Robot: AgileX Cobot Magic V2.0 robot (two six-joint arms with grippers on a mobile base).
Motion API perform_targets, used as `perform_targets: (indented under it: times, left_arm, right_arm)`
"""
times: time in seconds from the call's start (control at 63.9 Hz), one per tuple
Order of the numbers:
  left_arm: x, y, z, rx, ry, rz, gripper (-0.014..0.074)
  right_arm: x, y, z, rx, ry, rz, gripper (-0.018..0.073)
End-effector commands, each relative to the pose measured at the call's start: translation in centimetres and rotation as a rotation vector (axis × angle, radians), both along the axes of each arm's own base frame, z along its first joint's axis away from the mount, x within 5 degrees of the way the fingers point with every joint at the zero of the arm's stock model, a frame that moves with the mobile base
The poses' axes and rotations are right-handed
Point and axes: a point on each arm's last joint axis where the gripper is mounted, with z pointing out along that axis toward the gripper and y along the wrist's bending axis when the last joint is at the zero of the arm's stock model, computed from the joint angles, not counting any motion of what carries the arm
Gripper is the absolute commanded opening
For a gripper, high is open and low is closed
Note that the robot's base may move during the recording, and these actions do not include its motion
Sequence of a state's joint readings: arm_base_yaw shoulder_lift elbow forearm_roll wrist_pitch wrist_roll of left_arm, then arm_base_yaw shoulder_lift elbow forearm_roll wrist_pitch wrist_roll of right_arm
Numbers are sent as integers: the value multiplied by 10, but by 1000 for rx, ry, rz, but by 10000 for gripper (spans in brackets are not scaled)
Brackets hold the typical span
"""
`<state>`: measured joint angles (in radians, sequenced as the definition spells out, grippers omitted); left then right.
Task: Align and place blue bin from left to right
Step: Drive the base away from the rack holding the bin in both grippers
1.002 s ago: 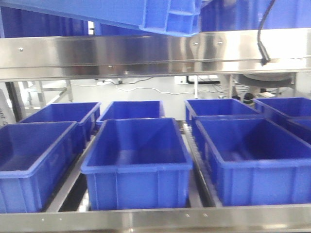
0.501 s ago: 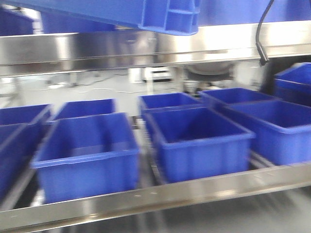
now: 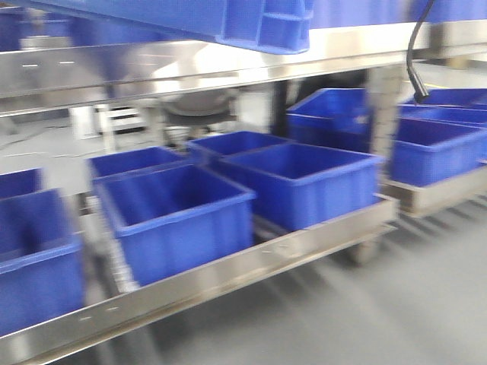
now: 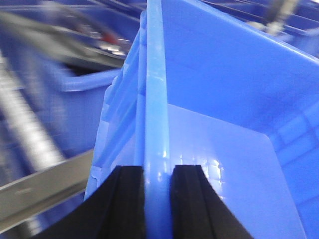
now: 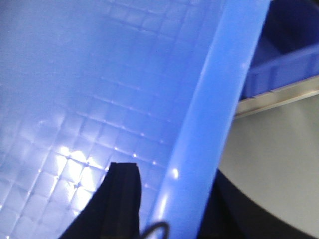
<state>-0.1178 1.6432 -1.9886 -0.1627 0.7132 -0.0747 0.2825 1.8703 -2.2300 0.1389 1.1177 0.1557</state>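
Shelf crates [image 3: 304,182] slid left, open floor [image 3: 403,304] right, L gripper [image 4: 158,199], R gripper [image 5: 172,209] clamp blue bin [image 4: 224,99] rim

I log the blue bin [image 3: 259,26], 12 o'clock in my front view: moulded plastic, glossy. Its rim [image 4: 155,99] is smooth with highlights, and its inner floor [image 5: 99,99] is embossed in a fine grid.
The left gripper [image 4: 158,174] pads [image 4: 130,199], 6 o'clock: black, matt, rubber-like.
The right gripper [image 5: 172,199] finger [image 5: 122,199]: same matt black.
Shelf rails [image 3: 228,68]: brushed stainless steel, brightly reflective.
Lower crates [image 3: 175,220]: blue plastic, semi-gloss.
Floor [image 3: 396,304], 5 o'clock: grey, smooth, dull.
Cable [image 3: 411,61], 1 o'clock: black sheath.
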Motion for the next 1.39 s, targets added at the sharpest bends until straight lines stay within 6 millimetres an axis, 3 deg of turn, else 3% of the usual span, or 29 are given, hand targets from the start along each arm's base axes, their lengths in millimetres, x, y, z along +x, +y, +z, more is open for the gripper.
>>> perform_targets:
  times: [0.0, 1.378]
  left_arm:
    - [-14, -8, 27, -114, -139, -37, -111]
    - [-14, -8, 27, -114, -139, -37, -111]
  right_arm:
    - [-5, 9, 19, 104, -104, 19, -162]
    - [-5, 9, 19, 104, -104, 19, -162]
